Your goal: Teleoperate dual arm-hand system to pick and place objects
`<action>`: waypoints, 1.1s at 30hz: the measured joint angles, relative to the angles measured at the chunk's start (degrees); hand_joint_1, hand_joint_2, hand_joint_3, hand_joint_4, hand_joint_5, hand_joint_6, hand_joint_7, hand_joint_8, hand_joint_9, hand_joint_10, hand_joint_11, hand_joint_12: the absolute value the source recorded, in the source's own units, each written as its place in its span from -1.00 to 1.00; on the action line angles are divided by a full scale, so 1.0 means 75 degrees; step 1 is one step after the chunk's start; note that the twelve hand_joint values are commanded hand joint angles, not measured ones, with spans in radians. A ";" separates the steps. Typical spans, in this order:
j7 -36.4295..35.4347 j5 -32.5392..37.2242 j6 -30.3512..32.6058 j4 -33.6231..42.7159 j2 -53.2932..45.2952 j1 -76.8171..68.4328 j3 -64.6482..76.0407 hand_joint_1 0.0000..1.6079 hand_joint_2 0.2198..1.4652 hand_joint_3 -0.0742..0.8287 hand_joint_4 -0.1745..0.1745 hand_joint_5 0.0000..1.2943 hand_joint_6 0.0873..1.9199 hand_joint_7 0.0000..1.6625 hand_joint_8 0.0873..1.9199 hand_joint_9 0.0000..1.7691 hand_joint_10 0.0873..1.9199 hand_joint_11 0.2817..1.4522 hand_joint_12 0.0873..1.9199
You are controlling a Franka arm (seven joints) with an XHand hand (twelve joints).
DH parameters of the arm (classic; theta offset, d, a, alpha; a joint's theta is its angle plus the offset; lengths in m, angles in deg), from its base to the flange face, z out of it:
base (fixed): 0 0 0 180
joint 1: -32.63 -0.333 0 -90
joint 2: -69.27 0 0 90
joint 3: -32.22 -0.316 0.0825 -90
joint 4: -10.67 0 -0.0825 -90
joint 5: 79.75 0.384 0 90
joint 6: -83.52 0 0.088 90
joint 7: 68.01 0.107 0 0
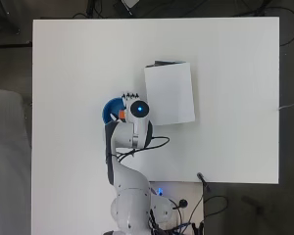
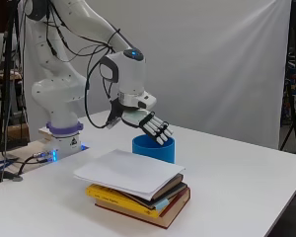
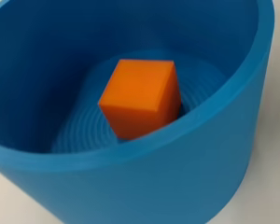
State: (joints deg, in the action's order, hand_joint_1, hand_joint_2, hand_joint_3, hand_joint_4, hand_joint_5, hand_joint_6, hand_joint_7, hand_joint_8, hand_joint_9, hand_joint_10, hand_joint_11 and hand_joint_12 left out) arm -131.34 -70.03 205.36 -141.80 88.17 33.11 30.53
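Over the round blue plastic cup (image 2: pixel 154 148), mid-tabletop, hangs the black-and-white robot hand (image 2: pixel 147 121); fingers (image 2: pixel 158 130) straight, side by side, angled down toward the cup rim, holding nothing.

Inside the cup: small orange plastic cube (image 3: pixel 141 95), resting on the ribbed bottom, approx. centred, no contact w/ the wall that I can see. Overhead view shows only a sliver of orange beside the wrist, cup mostly hidden under the arm.

Progress (judgement): the place step looks done, since cube sits in cup and hand is empty above it. What's left, prob.: lift hand clear. No other loose item visible on the white tabletop (image 1: pixel 78 73) to pick, so can't tell if more rounds are due.

Orientation: cup upright, mouth up, axis vertical. Cube has no real long axis, sides approx. equal; wrist view shows it turned nearly face-on, one face toward the camera. Looks flat on a face, but slight tilt can't be ruled out.

Near cup, not touching as far as side view shows: stack of hardback books (image 2: pixel 140 195), white paper on top (image 1: pixel 169 93), yellow and dark red below.
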 joint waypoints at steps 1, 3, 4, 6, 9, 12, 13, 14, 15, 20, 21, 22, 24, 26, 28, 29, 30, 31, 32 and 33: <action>0.0056 -0.0086 0.0068 0.0017 0.0037 0.0000 -0.0037 -0.91 0.30 -0.87 -0.04 -0.62 -1.00 -0.64 -1.00 -0.55 -1.00 -0.74 -1.00; 0.0239 -0.0272 0.0159 0.0065 0.0213 -0.0006 -0.0116 -0.93 0.28 -0.88 0.01 -0.62 -1.00 -0.63 -1.00 -0.54 -1.00 -0.73 -1.00; 0.0361 -0.0325 0.0134 0.0114 0.0359 -0.0014 -0.0151 -0.91 0.26 -0.88 0.06 -0.62 -1.00 -0.62 -1.00 -0.54 -1.00 -0.73 -1.00; 0.0581 -0.0359 -0.0190 0.0360 0.0665 -0.0037 -0.0192 -0.89 0.25 -0.87 0.16 -0.62 -1.00 -0.61 -1.00 -0.53 -1.00 -0.72 -1.00; 0.0984 -0.0470 -0.1138 0.1124 0.1011 -0.0065 -0.0239 -0.90 0.22 -0.87 0.32 -0.63 -1.00 -0.61 -1.00 -0.54 -1.00 -0.71 -1.00; 0.1360 -0.0650 -0.2275 0.2131 0.1298 -0.0083 -0.0297 -0.86 0.23 -0.85 0.43 -0.66 -1.00 -0.63 -1.00 -0.54 -1.00 -0.71 -1.00; 0.1430 -0.0694 -0.2654 0.2475 0.1368 -0.0089 -0.0300 -0.85 0.23 -0.85 0.44 -0.67 -1.00 -0.63 -1.00 -0.54 -1.00 -0.71 -1.00; 0.1495 -0.0740 -0.3057 0.2811 0.1454 -0.0095 -0.0303 -0.85 0.23 -0.85 0.45 -0.67 -1.00 -0.63 -1.00 -0.54 -1.00 -0.72 -1.00; 0.1552 -0.0778 -0.3421 0.3099 0.1541 -0.0101 -0.0306 -0.80 0.25 -0.84 0.43 -0.66 -1.00 -0.63 -1.00 -0.54 -1.00 -0.73 -1.00; 0.1675 -0.1044 -0.4481 0.3913 0.1981 -0.0091 -0.0234 -0.64 0.32 -0.81 0.27 -0.62 -1.00 -0.59 -1.00 -0.50 -1.00 -0.74 -1.00; 0.1761 -0.1172 -0.4555 0.3972 0.2072 -0.0074 -0.0245 -0.64 0.33 -0.81 0.26 -0.61 -1.00 -0.59 -1.00 -0.50 -1.00 -0.75 -1.00; 0.1912 -0.1319 -0.4617 0.4003 0.2132 -0.0056 -0.0261 -0.64 0.33 -0.81 0.25 -0.61 -1.00 -0.59 -1.00 -0.51 -1.00 -0.75 -1.00; 0.2279 -0.1561 -0.4676 0.4038 0.2183 -0.0025 -0.0232 -0.64 0.34 -0.82 0.22 -0.60 -1.00 -0.59 -1.00 -0.51 -1.00 -0.75 -1.00; 0.2517 -0.1722 -0.4704 0.4072 0.2199 0.0003 -0.0143 -0.64 0.34 -0.82 0.18 -0.58 -1.00 -0.58 -1.00 -0.51 -1.00 -0.76 -1.00; 0.2452 -0.1885 -0.4718 0.4116 0.2193 0.0025 -0.0036 -0.65 0.34 -0.82 0.13 -0.57 -1.00 -0.56 -1.00 -0.50 -1.00 -0.75 -1.00; 0.2337 -0.1998 -0.4719 0.4150 0.2178 0.0036 0.0020 -0.66 0.35 -0.82 0.11 -0.56 -1.00 -0.55 -1.00 -0.49 -1.00 -0.75 -1.00; 0.2204 -0.2132 -0.4720 0.4182 0.2161 0.0048 0.0077 -0.66 0.35 -0.82 0.09 -0.56 -1.00 -0.55 -1.00 -0.49 -1.00 -0.75 -1.00; 0.2089 -0.2252 -0.4721 0.4215 0.2138 0.0058 0.0141 -0.67 0.35 -0.82 0.06 -0.57 -1.00 -0.54 -1.00 -0.48 -1.00 -0.75 -1.00; 0.2026 -0.2324 -0.4721 0.4232 0.2126 0.0065 0.0192 -0.67 0.36 -0.82 0.05 -0.57 -1.00 -0.54 -1.00 -0.48 -1.00 -0.75 -1.00; 0.2027 -0.2358 -0.4718 0.4228 0.2133 0.0068 0.0208 -0.67 0.36 -0.82 0.04 -0.57 -1.00 -0.54 -1.00 -0.48 -1.00 -0.75 -1.00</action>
State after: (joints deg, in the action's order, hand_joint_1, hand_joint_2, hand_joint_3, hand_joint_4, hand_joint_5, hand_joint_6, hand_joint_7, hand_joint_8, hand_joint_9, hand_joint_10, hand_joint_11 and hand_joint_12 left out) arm -116.13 -87.72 169.97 -110.09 104.17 33.62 32.09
